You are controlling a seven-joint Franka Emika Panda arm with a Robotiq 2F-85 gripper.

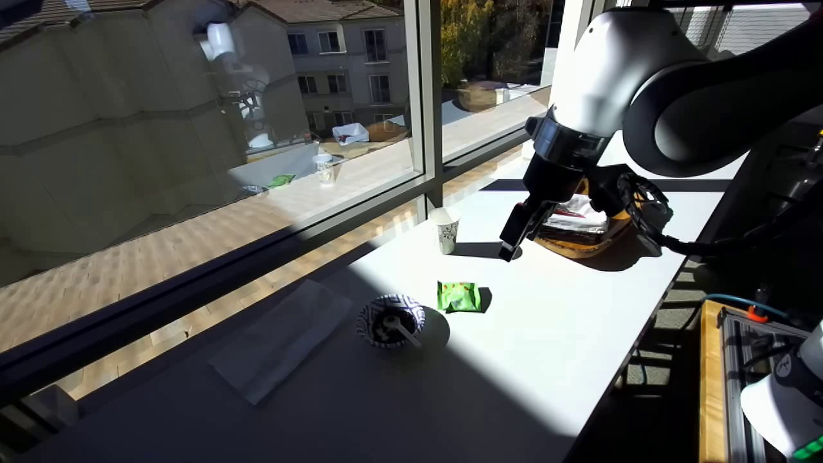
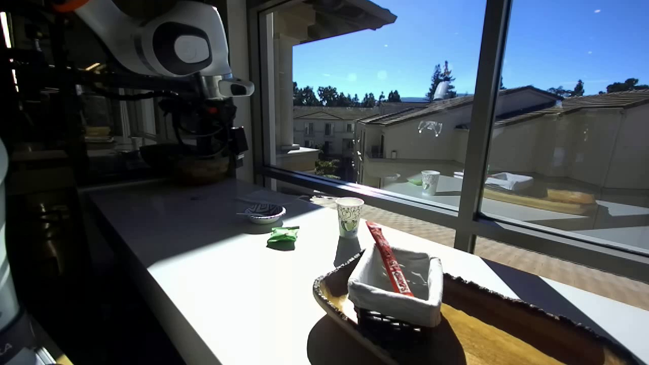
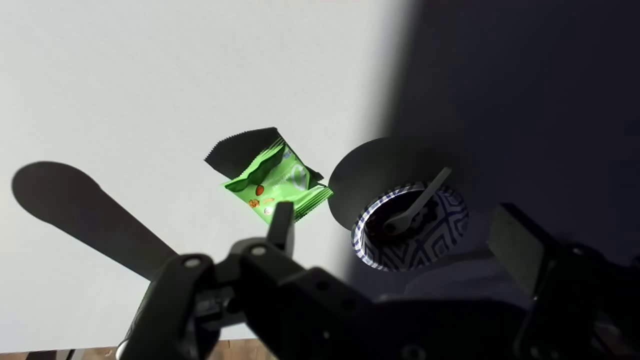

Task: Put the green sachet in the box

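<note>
Green sachet: lay on the sunlit part of the counter, just beside the patterned bowl but apart from it.
Gripper: hung above the counter, its two fingers wide apart.
Box: sat well apart from the bowl, inside the wooden tray, a red stick packet in it.
Spoon: leaned over the bowl's rim.
Paper cup: stood upright, farther from the bowl than the sachet.

Franka Panda arm is glossy white with a grey oval cap ringed in black, plus a chunky black cable. Robotiq gripper is mostly black, with round silvery screws.
</note>
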